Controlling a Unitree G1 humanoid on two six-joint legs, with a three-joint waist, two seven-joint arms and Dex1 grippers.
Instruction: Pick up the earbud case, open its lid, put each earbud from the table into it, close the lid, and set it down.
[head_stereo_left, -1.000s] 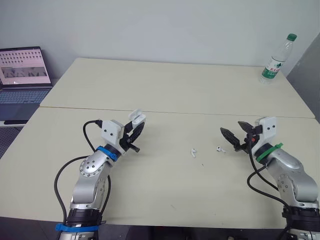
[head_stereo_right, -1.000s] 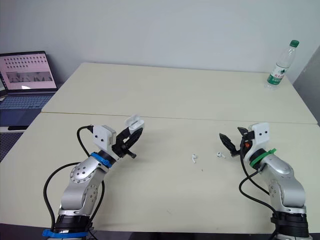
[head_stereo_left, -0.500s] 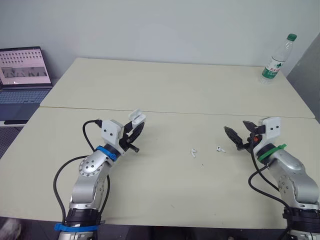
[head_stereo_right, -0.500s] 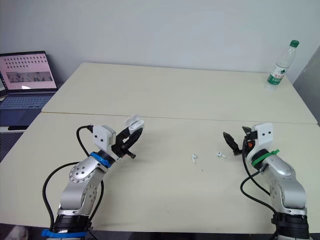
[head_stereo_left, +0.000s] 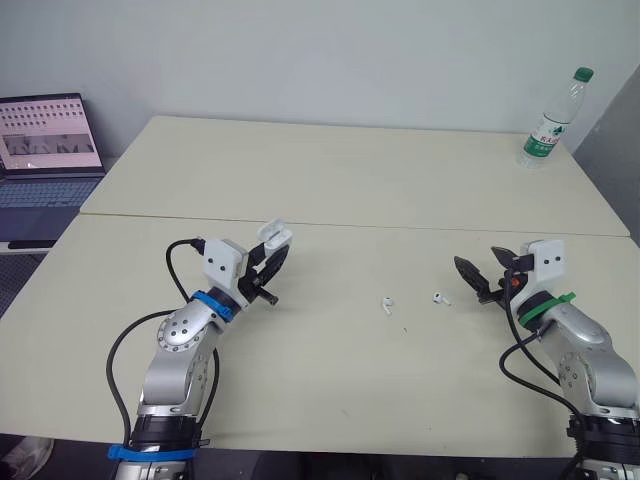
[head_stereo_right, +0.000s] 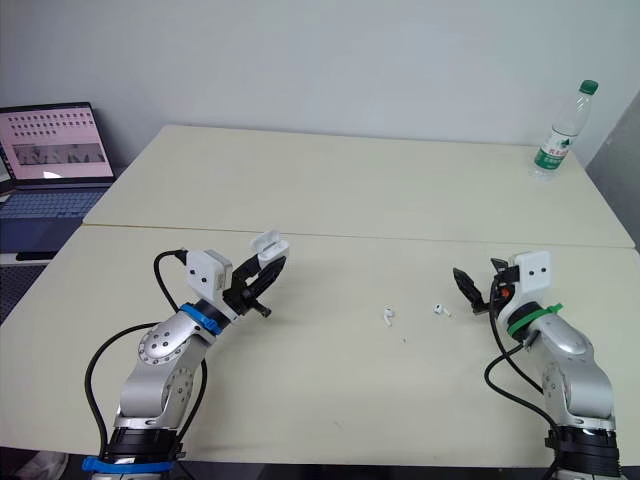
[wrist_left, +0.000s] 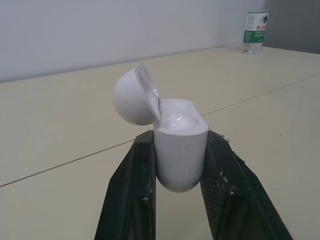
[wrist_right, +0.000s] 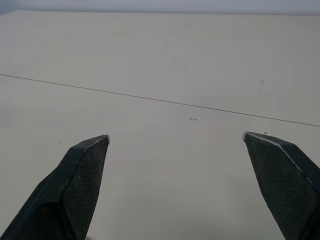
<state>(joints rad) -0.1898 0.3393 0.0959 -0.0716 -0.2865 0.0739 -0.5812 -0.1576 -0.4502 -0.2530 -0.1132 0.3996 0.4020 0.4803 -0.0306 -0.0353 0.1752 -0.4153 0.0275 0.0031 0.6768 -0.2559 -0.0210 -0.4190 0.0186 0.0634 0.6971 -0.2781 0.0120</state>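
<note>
White and with its lid open, the earbud case is pinched upright by the left gripper above the table, so I judge loading is the step now: the right gripper, spread wide and empty, must lower onto the nearer earbud and pinch gently.

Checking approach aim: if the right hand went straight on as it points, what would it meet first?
The right hand would probably meet bare table first; its open fingers frame plain tabletop in the wrist view. The nearer earbud seems beside that line, though depth is unclear.
</note>
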